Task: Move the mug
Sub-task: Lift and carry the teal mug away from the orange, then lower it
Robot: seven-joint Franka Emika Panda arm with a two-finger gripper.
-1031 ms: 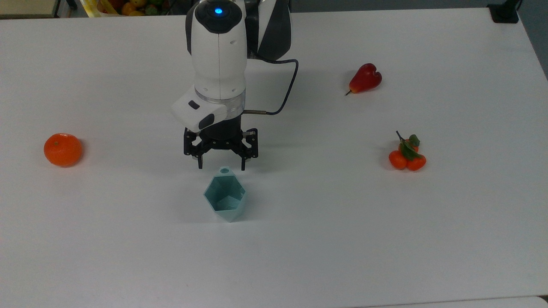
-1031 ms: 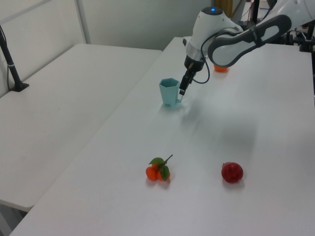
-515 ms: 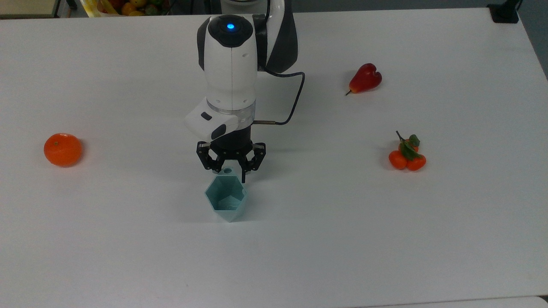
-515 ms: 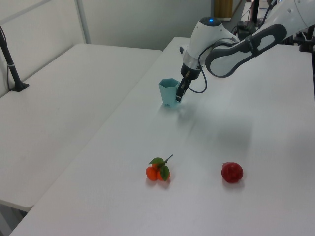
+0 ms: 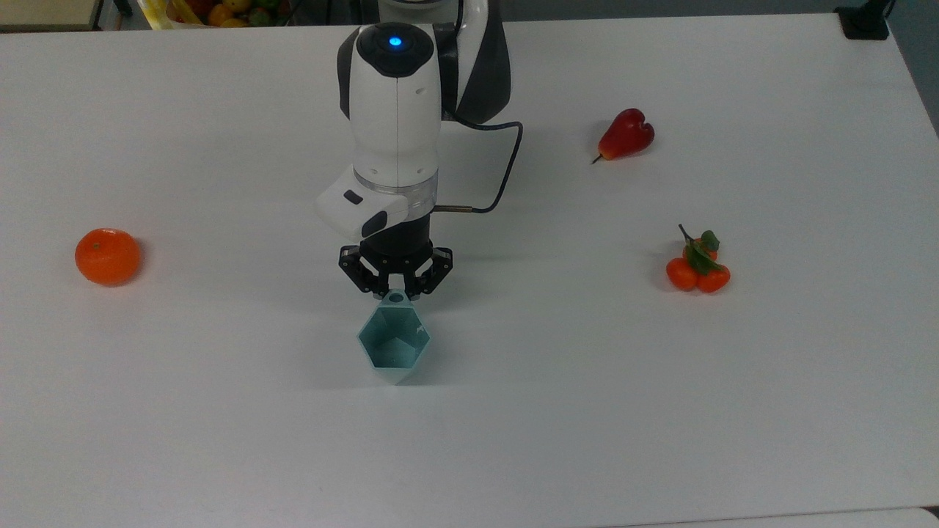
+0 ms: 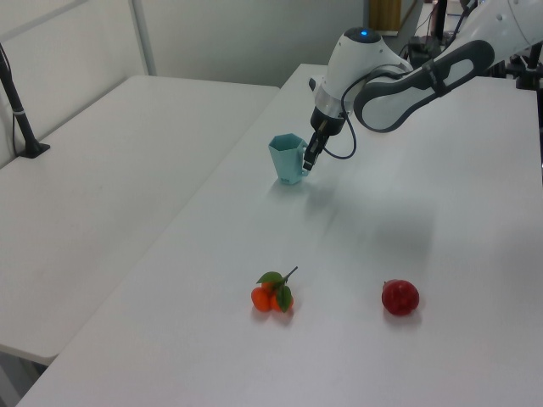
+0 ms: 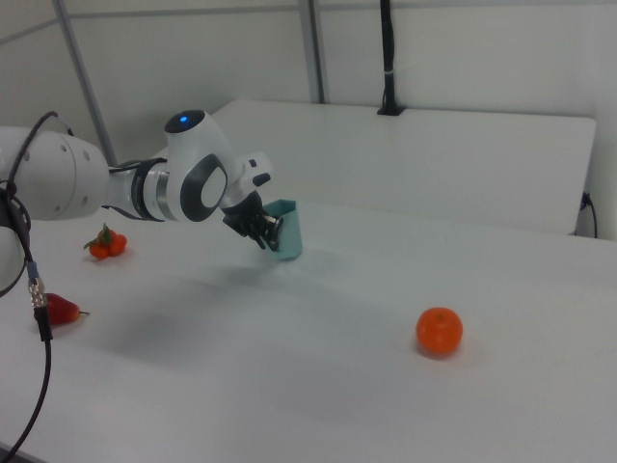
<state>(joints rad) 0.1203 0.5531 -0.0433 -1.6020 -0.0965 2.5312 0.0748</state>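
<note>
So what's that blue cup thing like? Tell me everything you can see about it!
The mug is pale teal-blue and looks like plastic, with flat faceted walls that make a six-sided opening. It is empty inside. A handle with a round hole in its top runs down its side. It stands on the white table, mouth up, leaning a little in the left view. The black gripper is closed on the handle. An orange lies far off toward the top view's left.

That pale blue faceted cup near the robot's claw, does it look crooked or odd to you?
Yes. The pale teal-blue faceted plastic cup leans in the left view, its base not flat on the white table. The black two-finger gripper is shut on the handle at its side.
</note>
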